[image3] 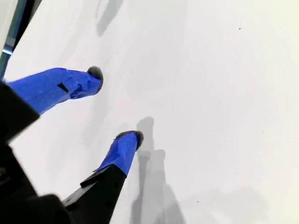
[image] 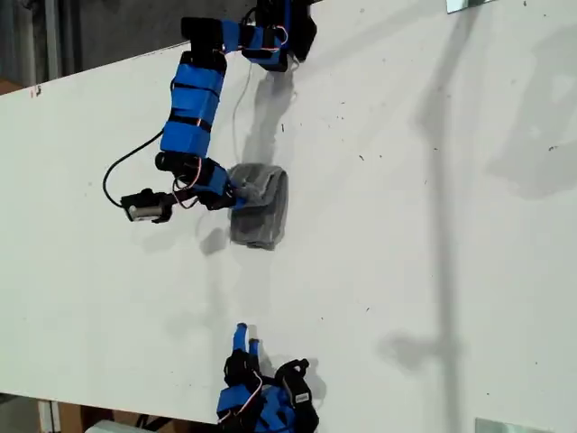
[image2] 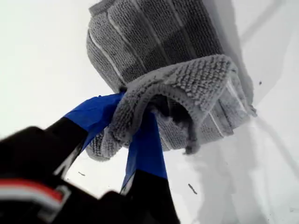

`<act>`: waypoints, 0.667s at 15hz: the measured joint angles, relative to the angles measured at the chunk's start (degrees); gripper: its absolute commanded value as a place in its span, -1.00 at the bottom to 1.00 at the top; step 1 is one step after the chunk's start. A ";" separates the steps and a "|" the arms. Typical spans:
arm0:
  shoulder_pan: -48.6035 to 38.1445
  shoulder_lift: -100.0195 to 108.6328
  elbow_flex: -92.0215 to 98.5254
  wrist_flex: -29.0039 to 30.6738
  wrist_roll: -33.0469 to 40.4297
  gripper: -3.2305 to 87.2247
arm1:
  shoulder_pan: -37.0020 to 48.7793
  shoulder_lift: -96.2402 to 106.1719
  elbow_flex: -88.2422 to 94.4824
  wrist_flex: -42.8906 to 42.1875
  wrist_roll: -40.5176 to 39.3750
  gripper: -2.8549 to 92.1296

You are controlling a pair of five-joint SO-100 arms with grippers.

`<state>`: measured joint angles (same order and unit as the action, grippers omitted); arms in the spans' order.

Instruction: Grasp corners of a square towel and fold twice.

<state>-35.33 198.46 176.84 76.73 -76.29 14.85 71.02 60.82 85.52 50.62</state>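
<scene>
The first gripper (image2: 135,123) is clamped on an edge of the folded towel (image: 260,206), which lies toward the desk's (image: 433,271) far edge. The second gripper (image3: 117,105) hovers apart, empty, near the near edge. Final fold likely under way; releasing flat comes next.

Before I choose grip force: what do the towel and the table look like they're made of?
The towel looks like soft knitted or terry cotton, matte grey with thin pale stripes; its looped texture shows where my first gripper pinches a fold. The table looks like smooth, hard white laminate or painted board, faintly scuffed; which one I cannot tell.
</scene>
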 measured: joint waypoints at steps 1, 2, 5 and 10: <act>-0.26 0.00 0.00 0.00 0.00 -0.45 | -0.62 -0.79 -0.18 -1.41 -2.46 -0.94; -0.26 0.00 0.00 -0.18 0.18 -0.46 | -1.49 -1.05 -0.18 -2.55 -3.96 -0.94; -0.26 0.00 0.00 -0.18 0.18 -0.46 | -2.90 -1.05 -0.18 -4.66 -5.62 -0.49; -0.26 0.00 0.09 -0.18 0.18 -0.46 | -2.20 -0.88 -1.23 -5.45 -7.03 -0.21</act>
<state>-35.60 198.46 176.92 76.55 -76.11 12.66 70.14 59.59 80.07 43.59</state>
